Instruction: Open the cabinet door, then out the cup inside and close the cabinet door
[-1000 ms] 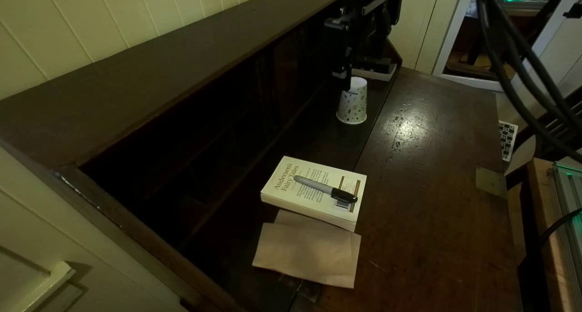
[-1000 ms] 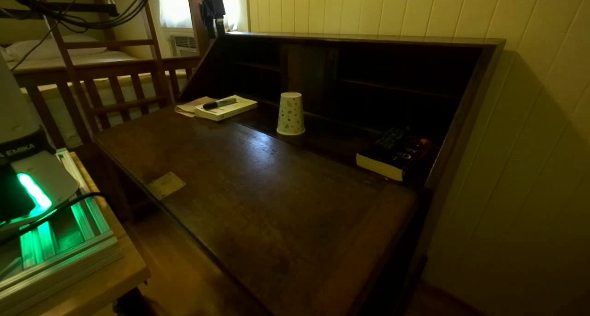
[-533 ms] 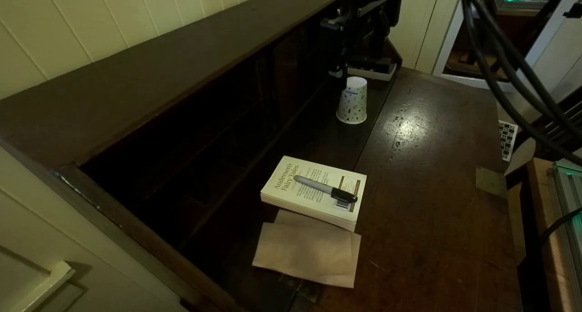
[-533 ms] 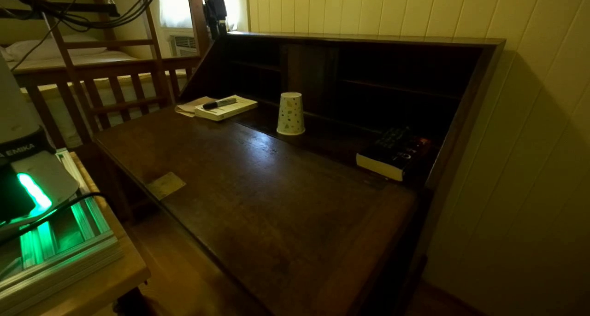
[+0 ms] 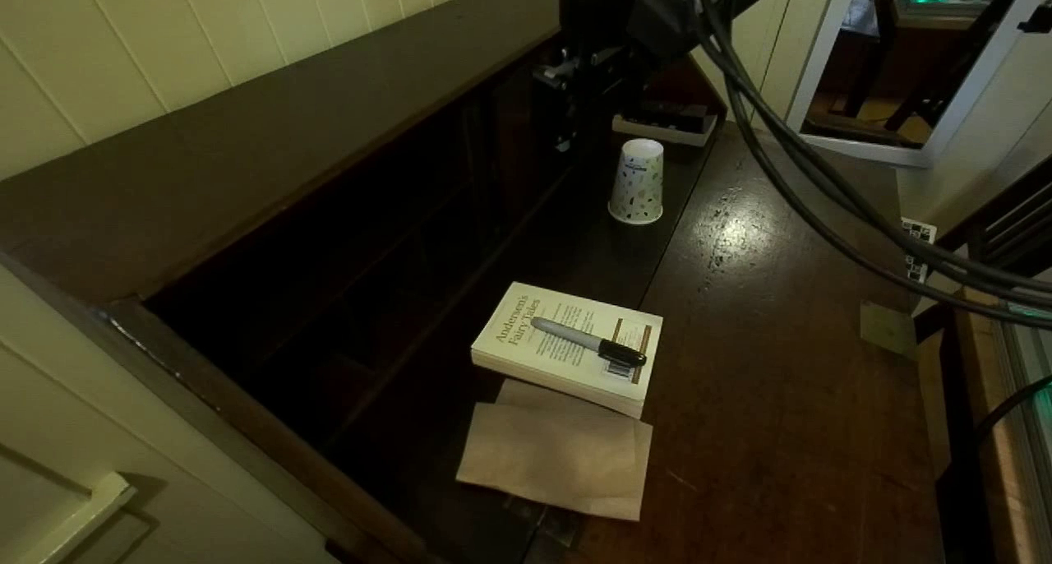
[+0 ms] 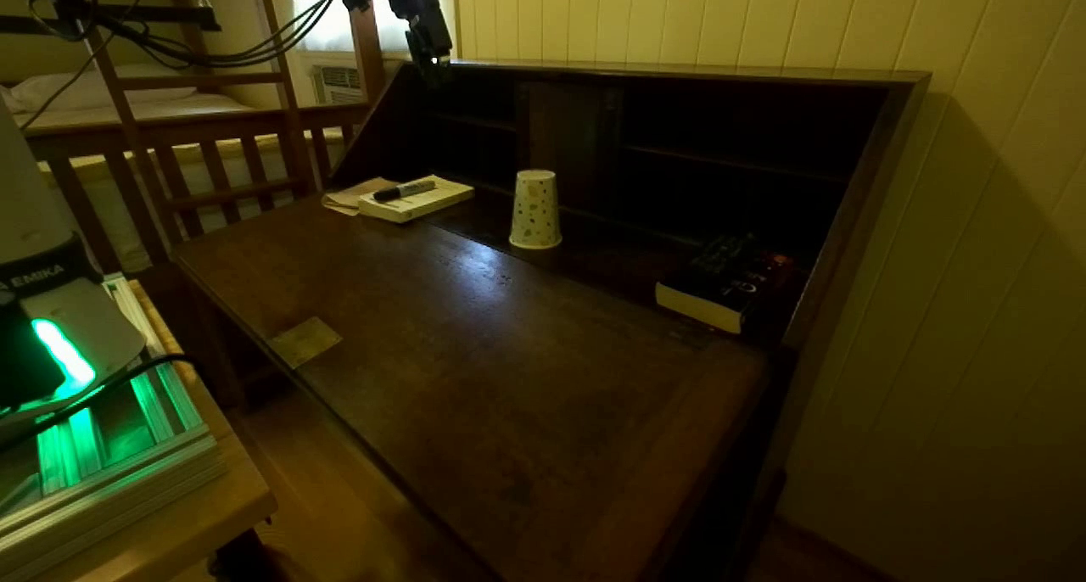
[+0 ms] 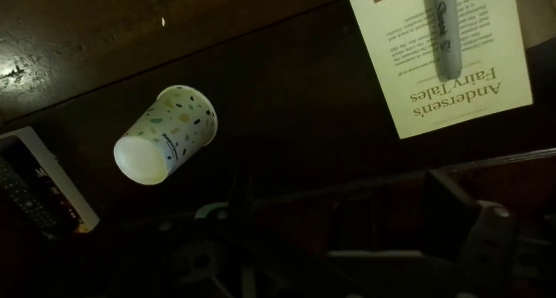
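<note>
The small white cup with dark specks stands upside down on the desk's dark rear strip, also in an exterior view. In the wrist view the cup is left of the jaws and untouched. The cabinet door appears to be the dark upright middle panel of the hutch; too dark to tell whether it is shut. My gripper hangs before the hutch, above and behind the cup, and shows in an exterior view. In the wrist view the gripper has its fingers wide apart, nothing between them.
A pale book with a marker on it lies on the desk beside brown paper. A dark thick book lies at the opposite end. The hutch top overhangs dark shelves. Cables hang from the arm.
My gripper has moved away from above the cup toward the hutch, leftward in an exterior view, and its cables swung along. The cup, books and marker have not moved.
</note>
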Available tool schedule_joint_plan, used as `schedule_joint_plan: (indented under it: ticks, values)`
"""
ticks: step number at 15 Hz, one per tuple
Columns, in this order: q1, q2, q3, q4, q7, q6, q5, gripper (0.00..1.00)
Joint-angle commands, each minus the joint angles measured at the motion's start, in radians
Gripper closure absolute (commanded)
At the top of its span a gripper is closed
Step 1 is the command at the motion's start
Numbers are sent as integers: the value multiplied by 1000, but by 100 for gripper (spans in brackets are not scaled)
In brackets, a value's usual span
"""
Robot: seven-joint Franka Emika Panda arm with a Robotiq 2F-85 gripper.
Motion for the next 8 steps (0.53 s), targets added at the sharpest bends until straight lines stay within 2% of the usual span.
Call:
schedule_joint_plan:
  ticks: [1,8]
  values:
    - [26,74,-32,42,89,81,-88,0]
    - [60,138,-104,45,378,199,-317,0]
